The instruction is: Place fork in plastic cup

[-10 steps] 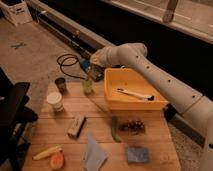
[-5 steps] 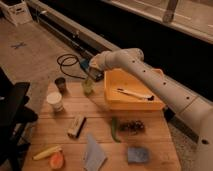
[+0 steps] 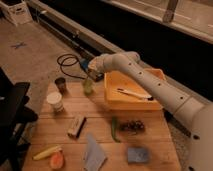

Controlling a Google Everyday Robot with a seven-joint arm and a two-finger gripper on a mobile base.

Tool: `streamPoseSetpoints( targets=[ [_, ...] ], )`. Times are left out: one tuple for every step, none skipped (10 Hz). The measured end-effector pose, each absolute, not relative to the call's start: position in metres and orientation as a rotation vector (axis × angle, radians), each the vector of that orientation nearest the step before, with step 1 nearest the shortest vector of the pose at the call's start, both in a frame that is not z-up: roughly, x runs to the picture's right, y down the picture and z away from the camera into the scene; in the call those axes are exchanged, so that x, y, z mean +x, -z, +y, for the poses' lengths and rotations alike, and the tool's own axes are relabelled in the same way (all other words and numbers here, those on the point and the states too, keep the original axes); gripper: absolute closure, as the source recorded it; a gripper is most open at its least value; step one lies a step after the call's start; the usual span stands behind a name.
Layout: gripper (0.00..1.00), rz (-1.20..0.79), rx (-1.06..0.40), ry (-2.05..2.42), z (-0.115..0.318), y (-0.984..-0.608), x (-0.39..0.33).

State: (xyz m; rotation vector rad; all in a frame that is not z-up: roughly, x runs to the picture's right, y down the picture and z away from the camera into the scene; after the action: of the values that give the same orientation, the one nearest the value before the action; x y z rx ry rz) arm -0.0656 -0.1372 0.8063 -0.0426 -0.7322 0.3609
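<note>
The plastic cup (image 3: 88,86), a small translucent light-green tumbler, stands upright near the far left of the wooden table (image 3: 100,117). My gripper (image 3: 89,71) hangs tilted above the cup's mouth, well clear of its rim, with the white arm reaching in from the right. The silver fork does not show; whether it is in the gripper or in the cup is hidden from me. A pale-handled, dark-tipped utensil (image 3: 134,93) lies in the yellow bin (image 3: 113,96).
A dark grey cup (image 3: 60,83) and a white cup (image 3: 55,101) stand left of the green cup. A green pepper (image 3: 114,129), a dark cluster (image 3: 132,126), a small box (image 3: 76,126), a blue cloth (image 3: 93,152) and a blue sponge (image 3: 137,155) lie in front.
The arm's wrist and forearm have come down slightly and shifted a little left. The gripper stays over the green cup.
</note>
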Motion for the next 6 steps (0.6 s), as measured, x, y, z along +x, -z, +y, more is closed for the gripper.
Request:
streamPoseSetpoints(
  targets=[
    [1.0,-0.732,-0.04,-0.367,-0.139,-0.81,-0.066],
    [1.0,-0.731,-0.035,-0.373,-0.142,-0.812,-0.067],
    [1.0,-0.73,-0.03,-0.378,-0.144,-0.814,-0.066],
    [1.0,-0.727,-0.023,-0.385,-0.146,-0.815,-0.064],
    [1.0,-0.723,-0.017,-0.391,-0.148,-0.817,-0.061],
    [1.0,-0.718,-0.015,-0.399,-0.15,-0.819,-0.058]
  ],
)
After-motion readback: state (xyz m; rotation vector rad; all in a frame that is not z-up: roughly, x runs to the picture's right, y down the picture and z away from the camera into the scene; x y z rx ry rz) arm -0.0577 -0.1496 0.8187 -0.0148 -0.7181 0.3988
